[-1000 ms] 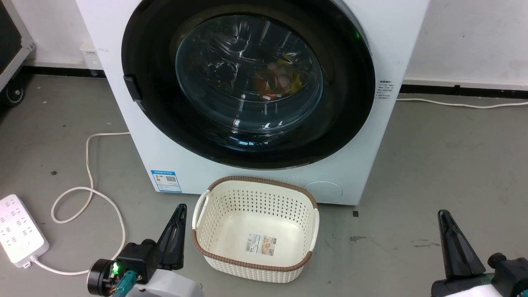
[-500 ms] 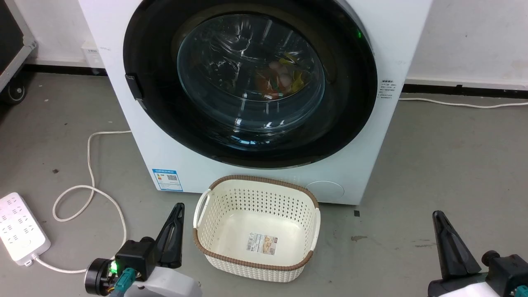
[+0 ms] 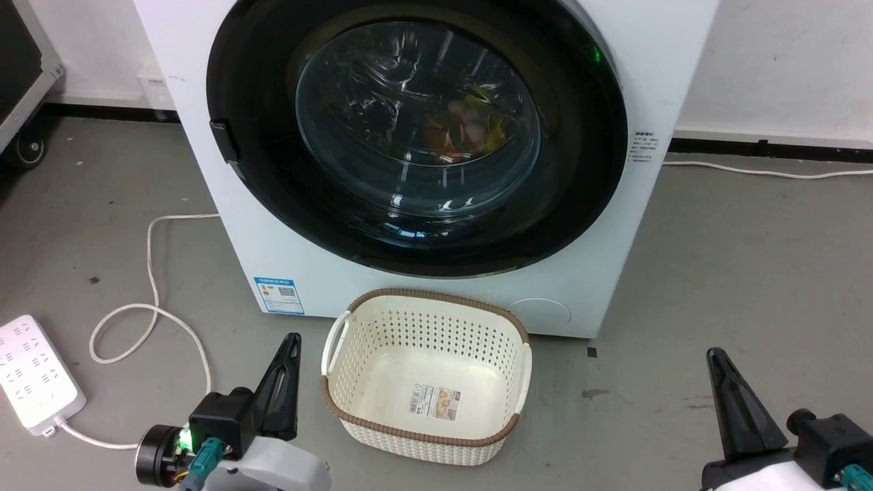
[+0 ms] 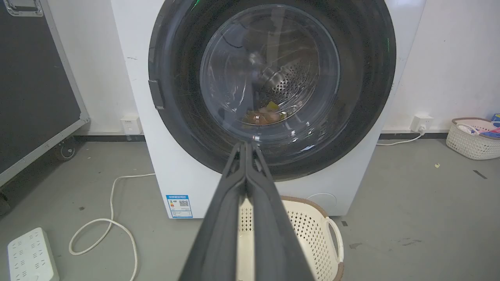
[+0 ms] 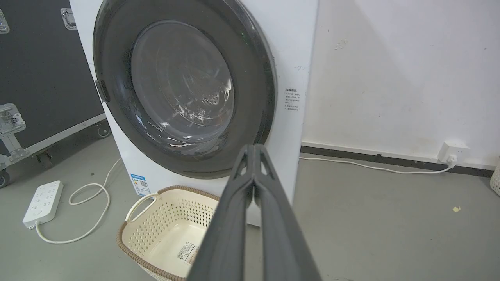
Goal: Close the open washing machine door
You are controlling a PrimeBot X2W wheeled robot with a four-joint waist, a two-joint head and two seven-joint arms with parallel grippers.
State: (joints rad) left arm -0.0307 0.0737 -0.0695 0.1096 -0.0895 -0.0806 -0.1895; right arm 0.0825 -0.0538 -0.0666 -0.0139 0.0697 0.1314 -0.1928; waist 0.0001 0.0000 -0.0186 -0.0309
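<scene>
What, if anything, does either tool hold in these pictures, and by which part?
Nothing. The left tool and right tool are both shut empty.

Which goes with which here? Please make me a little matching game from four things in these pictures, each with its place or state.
Things:
1. washing machine door
2. basket
3. power strip
4. left gripper

Descriptions:
A. closed tight, holding nothing
B. on the floor at the left, white cord attached
C. shut flush against the washing machine
D. on the floor before the machine, with only a label inside

Pairs: 1-C, 2-D, 3-B, 4-A
</scene>
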